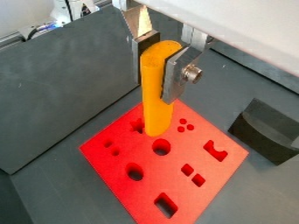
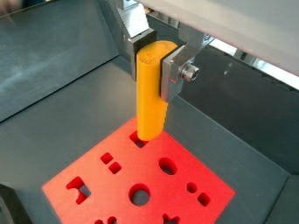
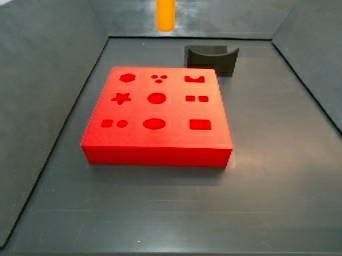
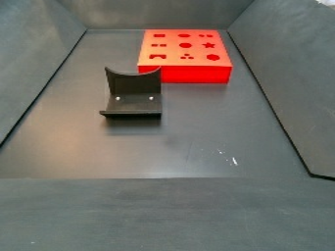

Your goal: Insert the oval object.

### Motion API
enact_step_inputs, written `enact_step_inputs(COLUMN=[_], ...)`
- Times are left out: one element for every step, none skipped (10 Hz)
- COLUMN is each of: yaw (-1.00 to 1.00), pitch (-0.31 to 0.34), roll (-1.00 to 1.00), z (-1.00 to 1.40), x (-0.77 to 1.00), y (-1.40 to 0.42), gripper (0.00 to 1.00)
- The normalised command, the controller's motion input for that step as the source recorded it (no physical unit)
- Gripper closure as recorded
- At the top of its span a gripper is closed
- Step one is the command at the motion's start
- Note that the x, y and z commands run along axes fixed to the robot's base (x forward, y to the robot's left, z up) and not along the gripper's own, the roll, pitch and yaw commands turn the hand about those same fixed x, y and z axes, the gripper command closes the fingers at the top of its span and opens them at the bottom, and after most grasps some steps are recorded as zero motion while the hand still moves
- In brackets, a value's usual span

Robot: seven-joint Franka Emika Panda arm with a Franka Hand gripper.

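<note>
I've got the oval peg (image 1: 156, 87) clamped between my two silver fingers (image 1: 177, 74), gripper (image 1: 162, 54) closed on its upper part. The peg hangs upright, smooth and orange-yellow, its rounded top sitting between the plates. In both wrist views its lower end points down at the red block (image 1: 122, 149), and the tip is high above the block, clear of it. The other wrist view shows the same grip (image 2: 158, 61) on the peg (image 2: 153, 92), with the block (image 2: 111, 179) below and its mix of round, square and odd-shaped holes open to the camera.

In a side view, only the peg's lower stretch (image 3: 164, 13) shows at the top edge of the frame, up above the floor behind the block (image 3: 154, 140). The dark grey curved block (image 3: 210, 58) sits on the floor just beyond the red block's far corner. In a side view from the opposite end, that grey piece (image 4: 132, 94) stands nearer the camera, apart from the red block (image 4: 185, 52).
</note>
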Motion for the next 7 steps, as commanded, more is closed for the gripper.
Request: enact_step_inputs(yaw=[-0.18,-0.65,-0.73,-0.81,-0.85,-0.89,-0.86], pitch=[0.000,-0.034,-0.084,-0.084,-0.059,-0.047,-0.201], roll=[0.00,-0.04,-0.11,-0.16,-0.13,-0.05,-0.04], z=[-0.14,-0.25,-0.29,-0.33,-0.38,-0.52,-0.70], x=[0.17,0.09,0.11,0.00,0.00,0.00,-0.15], y=[0.00,0.00,0.00,0.00,-0.01,-0.11,-0.19], gripper=[1.00,1.00,1.00,1.00,1.00,1.00,1.00])
